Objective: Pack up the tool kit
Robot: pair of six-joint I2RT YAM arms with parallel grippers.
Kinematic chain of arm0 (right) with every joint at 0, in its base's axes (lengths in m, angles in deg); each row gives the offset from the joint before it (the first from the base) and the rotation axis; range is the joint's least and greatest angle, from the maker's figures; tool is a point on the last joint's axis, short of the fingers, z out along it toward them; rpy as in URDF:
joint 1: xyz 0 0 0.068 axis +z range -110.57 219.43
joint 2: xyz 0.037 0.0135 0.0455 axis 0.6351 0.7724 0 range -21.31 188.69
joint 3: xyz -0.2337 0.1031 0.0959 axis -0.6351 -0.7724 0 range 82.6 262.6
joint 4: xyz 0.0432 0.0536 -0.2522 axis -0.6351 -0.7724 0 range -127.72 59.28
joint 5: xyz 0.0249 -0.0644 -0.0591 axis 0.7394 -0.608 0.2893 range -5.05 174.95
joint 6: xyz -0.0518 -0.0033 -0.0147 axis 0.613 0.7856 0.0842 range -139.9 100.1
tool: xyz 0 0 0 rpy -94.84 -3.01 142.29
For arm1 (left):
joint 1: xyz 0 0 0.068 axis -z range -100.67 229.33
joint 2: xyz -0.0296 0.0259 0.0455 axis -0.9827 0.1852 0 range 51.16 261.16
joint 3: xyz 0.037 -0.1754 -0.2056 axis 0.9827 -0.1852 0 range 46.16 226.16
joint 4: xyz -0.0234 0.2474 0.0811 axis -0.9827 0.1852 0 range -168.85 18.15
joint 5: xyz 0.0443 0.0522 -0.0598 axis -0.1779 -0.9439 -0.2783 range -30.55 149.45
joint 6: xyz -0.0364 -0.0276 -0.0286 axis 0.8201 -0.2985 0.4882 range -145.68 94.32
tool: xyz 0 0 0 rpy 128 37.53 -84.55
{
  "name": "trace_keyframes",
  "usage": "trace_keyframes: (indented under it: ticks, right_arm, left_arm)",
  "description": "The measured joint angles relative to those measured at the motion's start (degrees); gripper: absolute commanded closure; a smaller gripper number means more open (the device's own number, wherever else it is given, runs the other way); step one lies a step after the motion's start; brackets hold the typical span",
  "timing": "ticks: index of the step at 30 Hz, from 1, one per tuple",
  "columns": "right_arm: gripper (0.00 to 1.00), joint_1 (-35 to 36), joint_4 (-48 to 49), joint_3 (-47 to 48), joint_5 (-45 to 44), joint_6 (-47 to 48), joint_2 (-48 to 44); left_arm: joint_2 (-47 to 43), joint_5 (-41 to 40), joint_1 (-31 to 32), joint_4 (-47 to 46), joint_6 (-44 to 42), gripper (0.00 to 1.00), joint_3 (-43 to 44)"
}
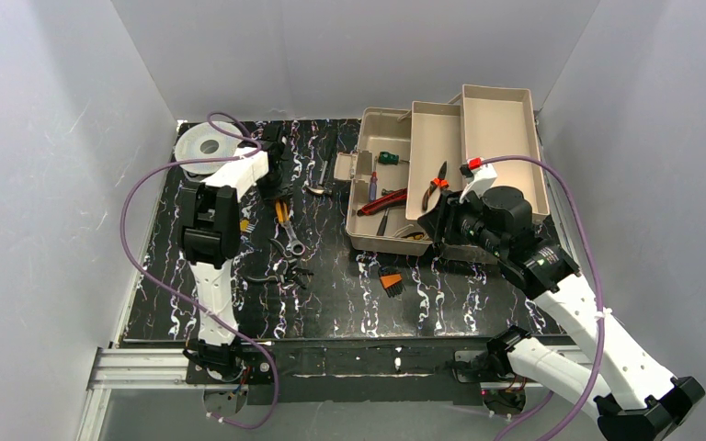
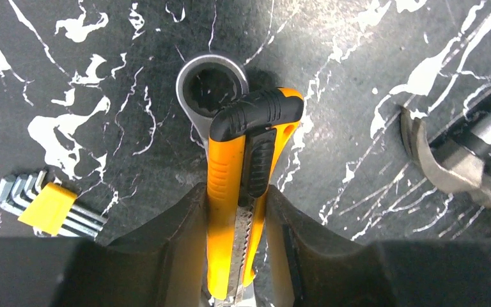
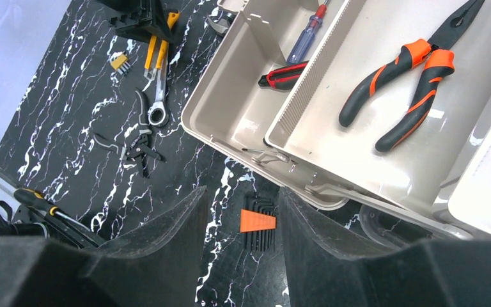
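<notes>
The tool kit (image 1: 360, 237) stands open at the back right, its beige trays (image 1: 501, 119) folded out. My left gripper (image 2: 236, 198) is shut on a yellow and black utility knife (image 2: 227, 185), one finger pressed on each side. The knife's black tip lies over the ring end of a wrench (image 2: 208, 83). From above, the left gripper (image 1: 278, 195) is left of the kit, over the loose tools. My right gripper (image 3: 243, 198) hangs open and holds nothing, just in front of the kit's near wall (image 3: 230, 109). An orange hex key set (image 3: 257, 221) lies on the mat below it.
Orange-handled pliers (image 3: 403, 83) lie in a tray; a red knife (image 3: 283, 75) and a screwdriver (image 3: 307, 38) lie in the box. On the mat are yellow-held hex keys (image 2: 48, 208), a hammer head (image 2: 454, 163), black pliers (image 1: 280, 274) and a grey wire spool (image 1: 204, 147).
</notes>
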Motion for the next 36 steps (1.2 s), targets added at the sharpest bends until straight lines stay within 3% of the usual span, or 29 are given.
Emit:
trace_keyframes:
  ticks: [16,36]
  right_arm:
    - [0.48,0.00,0.00,-0.20,0.00,0.00,0.13]
    - [0.48,0.00,0.00,-0.20,-0.03,0.02,1.04]
  left_arm:
    - [-12.48,2.09,1.47,-1.86,-0.97,1.00,-1.08]
    - [-22.23,27.65,7.45,-15.18,1.93,1.00,-3.88]
